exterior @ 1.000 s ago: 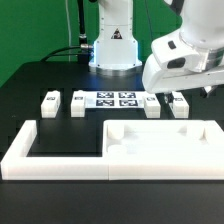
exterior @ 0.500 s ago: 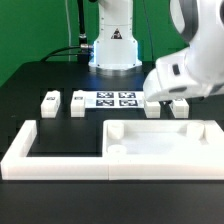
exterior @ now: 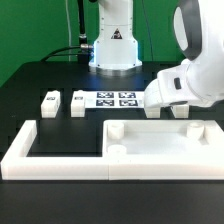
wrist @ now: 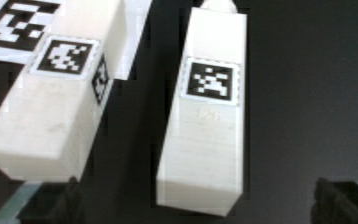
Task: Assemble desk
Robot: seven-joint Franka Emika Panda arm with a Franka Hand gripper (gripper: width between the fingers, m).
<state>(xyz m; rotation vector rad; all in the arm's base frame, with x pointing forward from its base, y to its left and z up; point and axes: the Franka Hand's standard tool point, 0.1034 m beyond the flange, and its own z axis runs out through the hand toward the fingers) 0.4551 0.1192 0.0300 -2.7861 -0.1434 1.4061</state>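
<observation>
Black table (exterior: pixel 30 100) holds two legs (wrist: pixel 202 110) under the wide-spread tool (wrist: pixel 194 203), marker board (exterior: pixel 116 99) beside them, tabletop (exterior: pixel 165 150) nearby.

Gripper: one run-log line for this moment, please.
gripper: open | holding: nothing | below: leg lying flat | tabletop: untouched

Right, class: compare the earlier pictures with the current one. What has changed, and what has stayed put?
The arm came down over the right legs, on the exterior view's right, with its gripper open and holding nothing. The left legs, marker board, tabletop and border frame stayed put.
</observation>
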